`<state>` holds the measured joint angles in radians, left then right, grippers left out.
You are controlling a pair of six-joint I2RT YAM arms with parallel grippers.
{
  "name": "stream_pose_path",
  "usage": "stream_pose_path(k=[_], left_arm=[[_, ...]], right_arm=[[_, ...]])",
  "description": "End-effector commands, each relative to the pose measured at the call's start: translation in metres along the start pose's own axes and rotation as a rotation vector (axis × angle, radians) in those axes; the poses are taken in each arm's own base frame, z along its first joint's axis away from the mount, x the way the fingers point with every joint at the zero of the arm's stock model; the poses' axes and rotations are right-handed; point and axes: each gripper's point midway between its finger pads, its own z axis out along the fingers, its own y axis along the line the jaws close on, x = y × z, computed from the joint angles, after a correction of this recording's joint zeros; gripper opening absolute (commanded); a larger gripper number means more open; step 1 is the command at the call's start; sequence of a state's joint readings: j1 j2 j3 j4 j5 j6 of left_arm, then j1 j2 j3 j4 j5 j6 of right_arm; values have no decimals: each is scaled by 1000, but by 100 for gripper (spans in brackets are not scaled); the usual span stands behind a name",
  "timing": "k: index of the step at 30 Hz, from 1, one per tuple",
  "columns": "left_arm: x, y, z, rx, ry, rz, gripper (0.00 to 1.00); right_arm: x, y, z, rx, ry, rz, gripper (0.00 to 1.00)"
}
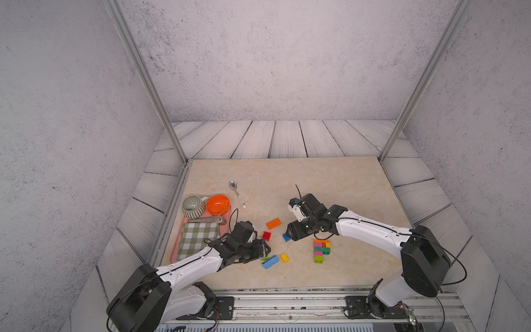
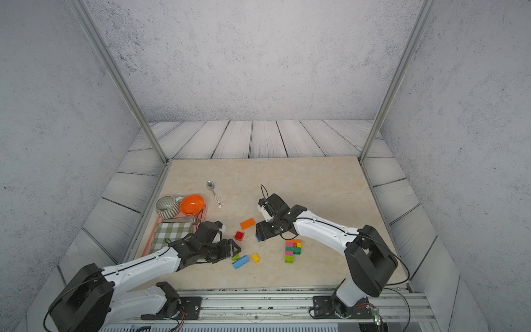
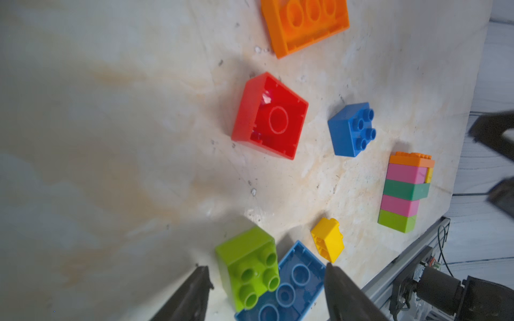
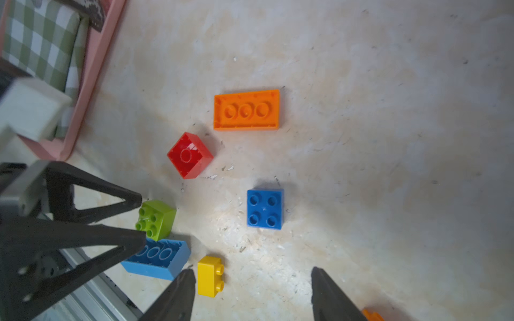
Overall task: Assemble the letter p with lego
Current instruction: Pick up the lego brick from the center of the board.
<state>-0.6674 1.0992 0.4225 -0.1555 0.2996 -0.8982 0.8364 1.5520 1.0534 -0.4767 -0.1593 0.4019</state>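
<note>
Left end effector (image 3: 267,266) spread apart, empty, tips just beside lime brick (image 3: 247,266). Right end effector (image 4: 253,269) apart, empty, over counter (image 4: 361,139) near yellow brick (image 4: 210,276).

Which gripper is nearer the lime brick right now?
Left. The left gripper sits right at the lime brick, jaws open toward it. The right gripper is farther off, by the small blue brick, open and holding nothing.
</note>
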Motion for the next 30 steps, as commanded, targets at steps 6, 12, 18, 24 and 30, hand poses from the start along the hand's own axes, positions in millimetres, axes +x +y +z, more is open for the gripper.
stream_pose_path(k=[6, 12, 18, 24, 30], left_arm=[[-37, 43, -61, -137, -223, -49, 74], [-52, 59, -82, -155, -295, -107, 80], [-55, 69, -84, -144, -302, -138, 85], [-55, 74, -83, -140, -300, -143, 85], [-55, 74, -83, -131, -304, -142, 85]], right_arm=[[-2, 28, 18, 190, -26, 53, 72], [3, 57, 37, 221, 0, 94, 75], [13, 79, 55, 249, 39, 110, 75], [20, 89, 68, 269, 65, 123, 65], [25, 92, 79, 289, 93, 129, 63]])
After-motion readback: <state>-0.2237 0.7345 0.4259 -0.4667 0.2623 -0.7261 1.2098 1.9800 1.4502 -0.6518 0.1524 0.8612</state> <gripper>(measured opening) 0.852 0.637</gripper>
